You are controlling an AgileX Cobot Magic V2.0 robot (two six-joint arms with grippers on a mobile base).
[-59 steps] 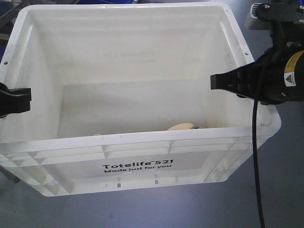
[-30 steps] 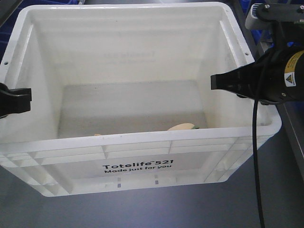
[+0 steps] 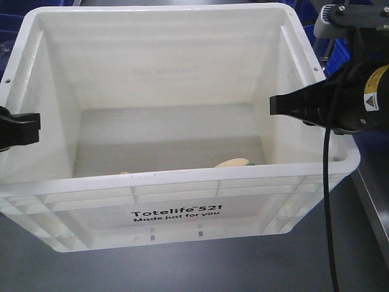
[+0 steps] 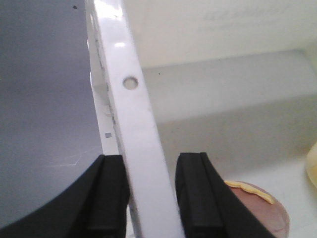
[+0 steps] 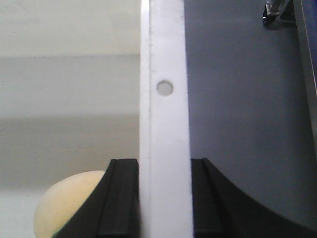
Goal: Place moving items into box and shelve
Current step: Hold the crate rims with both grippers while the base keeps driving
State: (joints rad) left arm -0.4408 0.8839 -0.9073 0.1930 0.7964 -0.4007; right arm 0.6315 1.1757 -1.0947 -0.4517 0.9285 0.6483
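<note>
Exterior front-facing view: a pale yellow lump [image 3: 232, 162] lies on the floor of a white Totelife 521 crate [image 3: 176, 213], close against the front wall and toward the front right corner, only its top showing above the rim. The right wrist camera catches the same lump [image 5: 74, 203] just inside the right wall, a sliver of green at its lower edge. A greyish-pink lump [image 4: 262, 215], crossed by a thin yellow strip, sits on the crate floor near the left wall in the left wrist view, partly hidden behind a black finger, with the yellow lump [image 4: 312, 163] cut off at the frame's right edge.

The crate's lettering, "Totelife 521 Made just for you", faces the front camera on the near wall. The left end effector [image 4: 151, 158] is clamped on the crate's left rim, one black finger [image 4: 111, 193] outside the wall and the other inside, just short of a small round hole in the rim. The right end effector [image 5: 163, 161] pinches the right rim the same way, its fingers flat against both faces of the wall below a matching hole.

Dark grey surface [image 3: 182, 267] shows below the crate; whether the crate rests on it cannot be told. Blue bins [image 3: 340, 52] show beyond the far right corner, and a metal ledge [image 3: 372, 182] runs along the right side.
</note>
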